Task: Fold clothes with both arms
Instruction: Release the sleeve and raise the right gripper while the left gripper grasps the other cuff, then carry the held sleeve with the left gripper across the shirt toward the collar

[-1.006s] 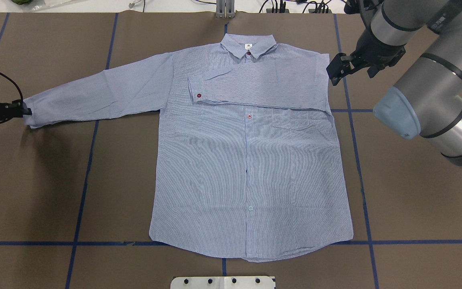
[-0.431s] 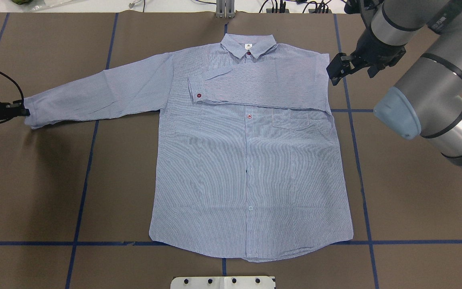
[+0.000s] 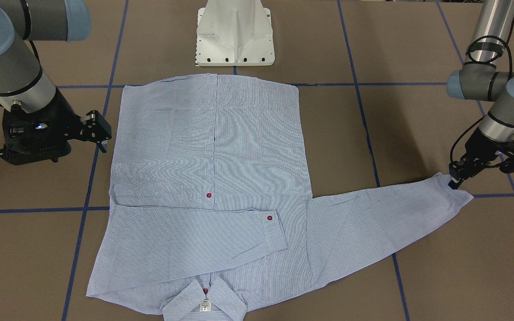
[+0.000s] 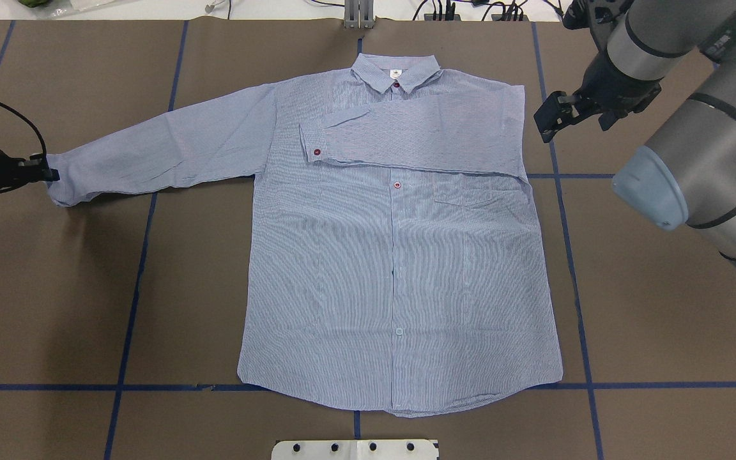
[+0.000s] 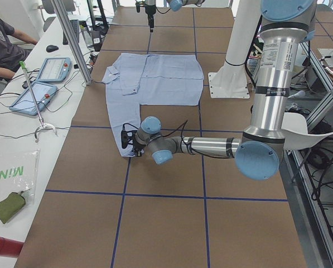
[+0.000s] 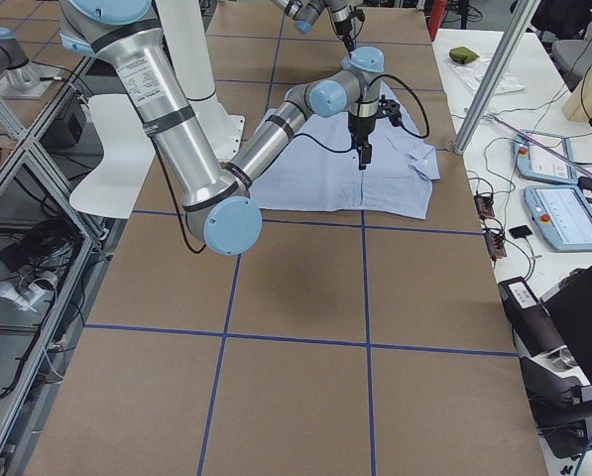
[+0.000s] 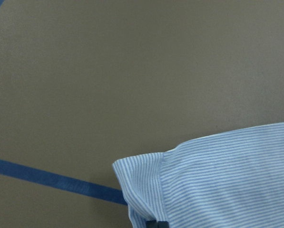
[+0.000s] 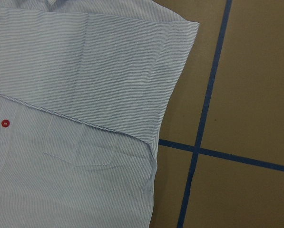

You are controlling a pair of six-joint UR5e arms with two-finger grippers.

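At the table's [image 4: 630, 306] middle the shirt [image 4: 393, 268] lies flat, front up, collar away from the robot, one sleeve [image 4: 419, 134] already folded across the chest and the other stretched out toward the robot's left. The left gripper [image 4: 48, 174] is closed on that sleeve's cuff [image 7: 146, 190], which is bunched and a little raised. The right gripper [image 4: 550, 118] hangs with its fingers apart and nothing in them, just beside the shoulder edge on the robot's right and clear of the cloth. The main risk, as I judge it, is the thin pinch at the cuff's very edge: if the sleeve is carried across, the fabric could slip free or twist and land askew. A low or fast pull could also drag the body and shift the folded sleeve, since nothing pins the shirt down. The right gripper is close enough to snag the shoulder edge if it drops carelessly. How much cloth sits between the left fingers cannot be told; the left wrist view shows only a dark sliver at its bottom edge. The right wrist view shows no fingers at all, and the overhead view cuts off most of the left arm.
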